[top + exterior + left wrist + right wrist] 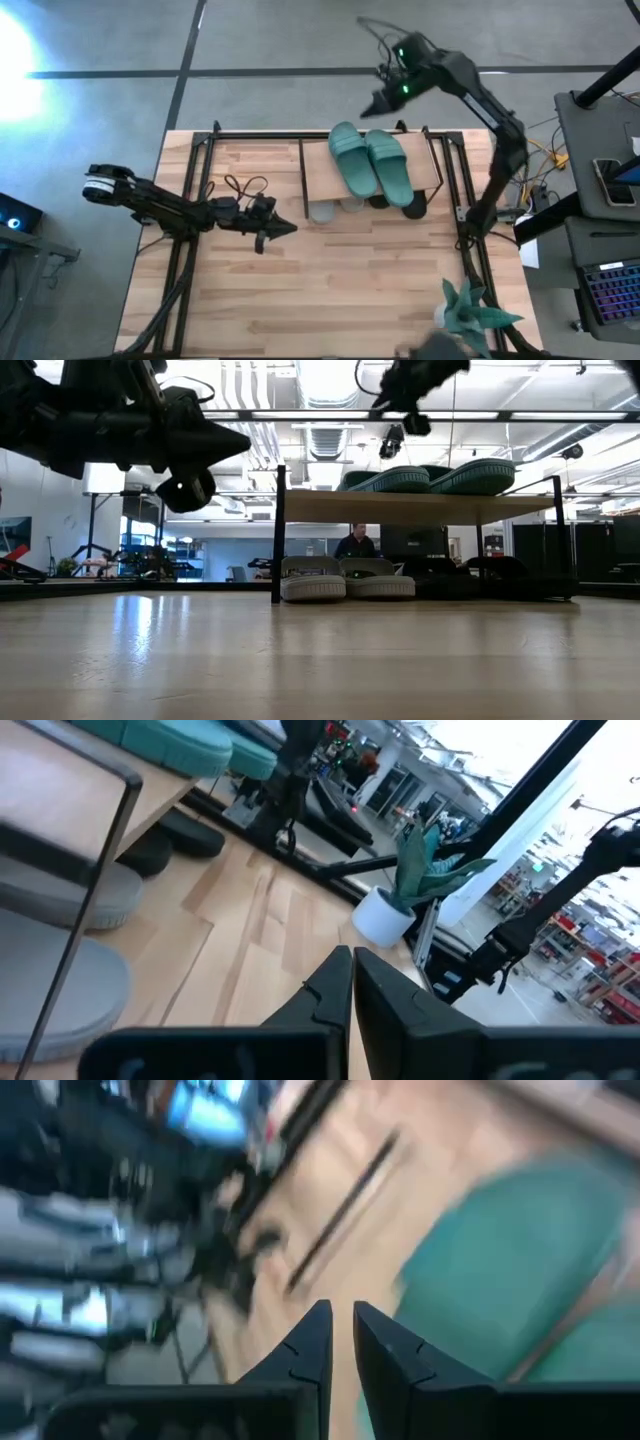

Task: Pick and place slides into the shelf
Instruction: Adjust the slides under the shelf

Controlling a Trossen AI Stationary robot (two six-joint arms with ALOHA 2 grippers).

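The teal slides (370,165) lie side by side on the shelf's wooden plank top (320,175), soles down. Below the plank, the light grey slides (345,578) and the black slides (400,205) rest on the table. My left gripper (285,228) hovers shut over the table, to the left of the shelf and nearer than it, pointing toward the table's right. My right gripper (375,105) is raised, shut, beyond the shelf's far side, above the teal pair (510,1250). Neither gripper holds anything.
A potted plant (470,310) with a white pot (385,915) stands near the table's right near corner. The large black frame (190,170) runs along the table's left and right sides. Bare wood (330,290) spreads across the near half of the table.
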